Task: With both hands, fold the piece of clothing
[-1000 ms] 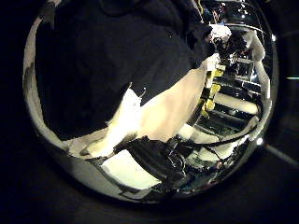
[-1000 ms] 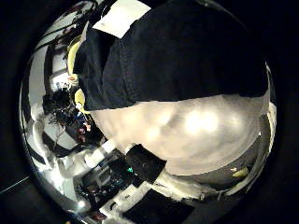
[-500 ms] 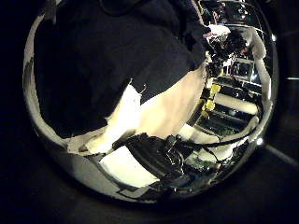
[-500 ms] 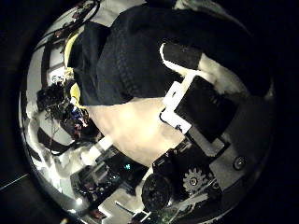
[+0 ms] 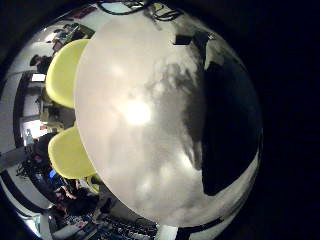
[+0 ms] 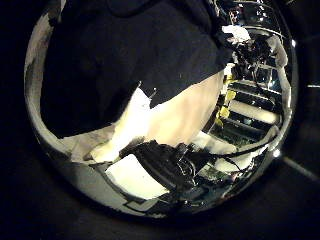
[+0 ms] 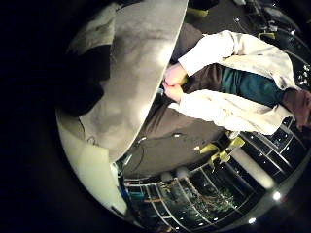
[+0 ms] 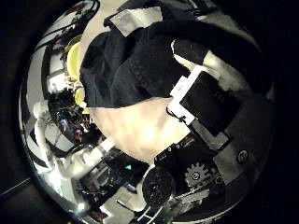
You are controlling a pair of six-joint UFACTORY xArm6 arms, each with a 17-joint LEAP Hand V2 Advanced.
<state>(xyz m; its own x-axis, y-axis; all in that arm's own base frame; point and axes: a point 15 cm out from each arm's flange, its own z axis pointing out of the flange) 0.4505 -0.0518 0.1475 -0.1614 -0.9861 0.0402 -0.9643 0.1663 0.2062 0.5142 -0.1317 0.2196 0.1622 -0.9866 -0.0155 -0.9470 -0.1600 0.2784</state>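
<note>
A dark garment (image 6: pixel 120 70) fills much of the left thumb side palm view, close to the palm. My left hand (image 6: pixel 150 165) has a pale finger (image 6: pixel 125 125) curled against the cloth's edge. The same garment (image 5: pixel 225 120) lies along one side of the pale table (image 5: pixel 140 110). In the right thumb side palm view the garment (image 8: pixel 131 61) bunches on the table (image 8: pixel 131 126). My right hand (image 8: pixel 201 112) has a finger (image 8: pixel 192 56) curled over the cloth.
Two yellow chairs (image 5: pixel 65 70) stand beside the table on the side away from the garment. The table's rim (image 7: pixel 92 160) runs close under the right palm, with a strip of dark cloth (image 7: pixel 87 78) at its far side.
The right hand's fingers have swung into view and curled onto the garment, which has bunched up. In the left palm view the cloth's edge has spread a little further.
</note>
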